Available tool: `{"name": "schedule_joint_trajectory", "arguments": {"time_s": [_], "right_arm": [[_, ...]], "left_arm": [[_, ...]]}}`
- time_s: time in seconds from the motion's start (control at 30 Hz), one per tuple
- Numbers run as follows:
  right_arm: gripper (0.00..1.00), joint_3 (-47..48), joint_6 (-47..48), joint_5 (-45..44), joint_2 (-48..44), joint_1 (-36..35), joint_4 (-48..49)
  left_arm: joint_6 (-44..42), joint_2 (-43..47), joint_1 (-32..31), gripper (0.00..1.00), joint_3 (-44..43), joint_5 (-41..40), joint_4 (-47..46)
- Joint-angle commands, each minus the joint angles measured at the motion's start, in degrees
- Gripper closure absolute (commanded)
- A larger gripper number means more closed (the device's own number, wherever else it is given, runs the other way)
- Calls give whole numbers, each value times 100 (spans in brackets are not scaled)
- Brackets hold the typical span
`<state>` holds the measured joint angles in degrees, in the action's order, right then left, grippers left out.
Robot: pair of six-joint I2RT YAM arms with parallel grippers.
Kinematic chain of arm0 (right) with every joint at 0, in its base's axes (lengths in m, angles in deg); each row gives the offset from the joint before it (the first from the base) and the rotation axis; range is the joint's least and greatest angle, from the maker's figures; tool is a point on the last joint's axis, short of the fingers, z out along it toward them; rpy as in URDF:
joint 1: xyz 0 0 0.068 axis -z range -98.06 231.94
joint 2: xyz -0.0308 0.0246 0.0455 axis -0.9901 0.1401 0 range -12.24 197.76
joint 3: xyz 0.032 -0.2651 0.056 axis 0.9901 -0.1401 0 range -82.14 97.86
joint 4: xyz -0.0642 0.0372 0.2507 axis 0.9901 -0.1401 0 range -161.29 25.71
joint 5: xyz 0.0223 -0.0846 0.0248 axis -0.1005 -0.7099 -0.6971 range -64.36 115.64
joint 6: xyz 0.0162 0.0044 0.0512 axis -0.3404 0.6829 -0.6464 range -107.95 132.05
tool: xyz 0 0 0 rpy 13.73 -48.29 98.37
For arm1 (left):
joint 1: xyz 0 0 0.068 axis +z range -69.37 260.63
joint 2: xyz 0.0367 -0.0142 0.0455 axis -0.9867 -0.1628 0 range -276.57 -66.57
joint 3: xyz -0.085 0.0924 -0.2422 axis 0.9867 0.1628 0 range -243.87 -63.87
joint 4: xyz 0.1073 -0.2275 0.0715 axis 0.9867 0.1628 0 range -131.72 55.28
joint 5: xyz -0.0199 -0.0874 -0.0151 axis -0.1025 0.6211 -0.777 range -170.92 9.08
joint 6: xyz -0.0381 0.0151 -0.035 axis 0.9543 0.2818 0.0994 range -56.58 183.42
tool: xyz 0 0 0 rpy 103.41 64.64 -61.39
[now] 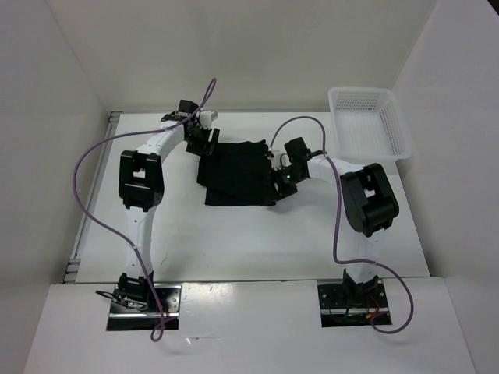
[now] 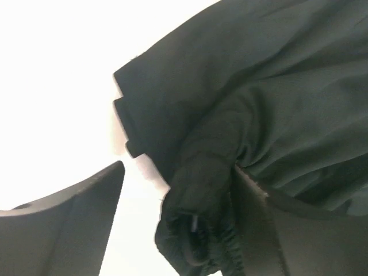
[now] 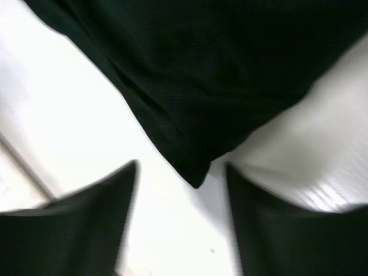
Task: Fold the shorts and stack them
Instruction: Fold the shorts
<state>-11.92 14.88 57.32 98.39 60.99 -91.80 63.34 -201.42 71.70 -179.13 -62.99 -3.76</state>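
Fingers point(image 2: 63, 230) of my left claw point(image 2: 178, 172) sit closest in the left wrist view. They are spread wide and clamp nothing. A bunched, elasticated edge of the shorts point(image 2: 259, 86) lies against the 5 o'clock finger, with bare counter point(image 2: 57, 86) at 10 o'clock. Risk: closing from here may catch only that gathered lump, so the fold would drag crooked.

Right wrist view, blurred: my right claw point(image 3: 183, 172) is likewise parted and empty. One corner of the shorts points down between the fingers and appears clear of both. Risk: a shallow bite on that tip could slip out mid-lift.

Top view: the shorts lie mid-counter, partly folded and rumpled. My left claw is at their 10 o'clock corner and my right claw at their 3 o'clock edge. The basket point(image 1: 370, 125) stands at 2 o'clock, well apart. Risk: uneven pulls by the two claws would skew the layers.
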Motion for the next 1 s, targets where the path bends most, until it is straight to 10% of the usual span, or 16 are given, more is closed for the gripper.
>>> {"name": "schedule_joint_trajectory", "arguments": {"time_s": [0.0,0.1,0.47,0.97], "right_arm": [[22,27,-63,-100,-524,-14,-35],[10,483,384,-696,-779,-14,-185],[0,1644,1237,-2980,-2062,601,131],[0,-498,1431,-3792,-4215,1119,835]], "left_arm": [[8,-69,58,18,-181,-19,-104],[8,352,58,0,-32,-18,-156],[8,2636,58,0,768,-878,-456],[8,4932,2351,0,3800,-800,-1009]]}}
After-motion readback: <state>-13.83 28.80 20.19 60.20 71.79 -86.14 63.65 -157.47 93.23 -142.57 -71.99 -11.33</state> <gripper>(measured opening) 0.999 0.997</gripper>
